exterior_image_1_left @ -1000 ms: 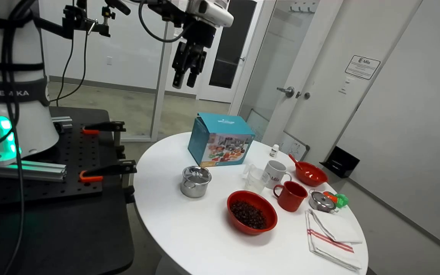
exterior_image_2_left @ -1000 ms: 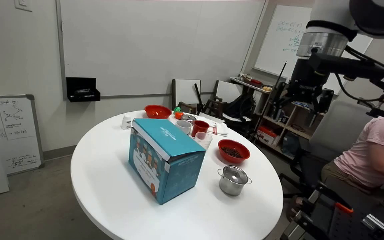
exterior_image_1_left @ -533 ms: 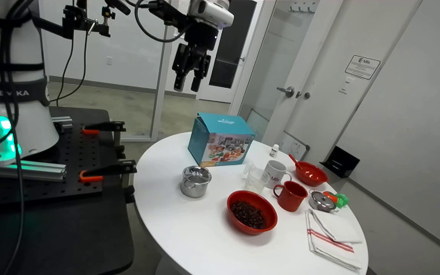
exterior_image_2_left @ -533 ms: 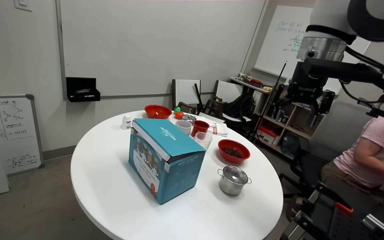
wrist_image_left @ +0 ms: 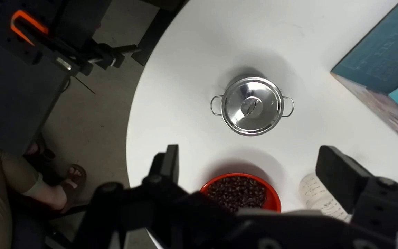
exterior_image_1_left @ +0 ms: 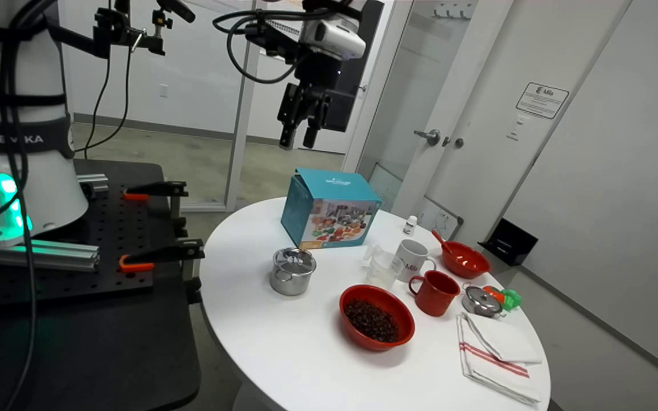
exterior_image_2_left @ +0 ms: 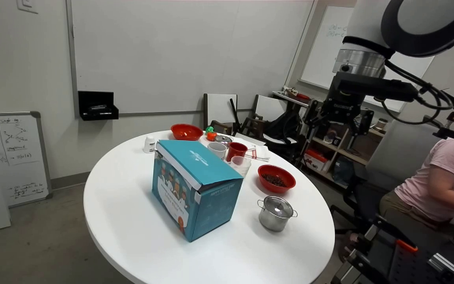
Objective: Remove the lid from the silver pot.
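Note:
The silver pot stands upright on the white round table in both exterior views. It is a shiny steel cylinder with two wire side handles. The lid sits on the pot's mouth in both exterior views. In the wrist view the lid is seen from above, with a small loop at its centre. My gripper is high above the table, well apart from the pot; it also shows in an exterior view. In the wrist view its fingers are wide apart with nothing between them.
A red bowl of dark beans, a clear measuring cup and a teal box stand near the pot. Farther off are a red mug, a white mug, another lidded steel pot, a red bowl and a folded towel.
My gripper has moved out over the table and slightly down, rightward in one exterior picture and leftward in the other. The pot, lid and other table items have not moved.

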You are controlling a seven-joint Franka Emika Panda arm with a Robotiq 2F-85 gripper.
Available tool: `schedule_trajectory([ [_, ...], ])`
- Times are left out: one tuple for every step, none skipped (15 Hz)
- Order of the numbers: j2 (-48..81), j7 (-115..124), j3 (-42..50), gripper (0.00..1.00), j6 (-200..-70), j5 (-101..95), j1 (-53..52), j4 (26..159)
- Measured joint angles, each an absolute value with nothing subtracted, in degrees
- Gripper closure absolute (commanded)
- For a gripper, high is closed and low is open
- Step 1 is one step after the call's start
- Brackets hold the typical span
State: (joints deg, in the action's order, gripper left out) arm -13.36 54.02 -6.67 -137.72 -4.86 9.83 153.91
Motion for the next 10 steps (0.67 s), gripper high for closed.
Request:
schedule_trajectory([
  [-11.9,54.2,-6.1,0.00,-138.3,-4.9,9.8,153.4],
  [-10.3,54.4,-5.5,0.00,-138.8,-4.9,9.9,152.9],
  [-8.7,54.4,-4.8,0.00,-139.2,-4.9,9.8,152.4],
  [-7.0,54.4,-4.2,0.00,-139.6,-4.9,9.8,151.9],
  [-5.1,54.3,-3.6,0.00,-139.8,-4.9,9.7,151.3],
  [-3.1,54.3,-3.2,0.00,-139.9,-5.1,9.6,150.7],
  [-1.0,54.2,-2.9,0.00,-140.0,-5.5,9.3,149.9],
  [1.3,54.2,-2.5,0.00,-140.1,-6.1,8.8,148.9],
  [3.7,54.2,-2.0,0.00,-140.1,-6.7,8.2,147.7],
  [6.1,54.2,-1.5,0.00,-140.1,-7.4,7.5,146.4],
])
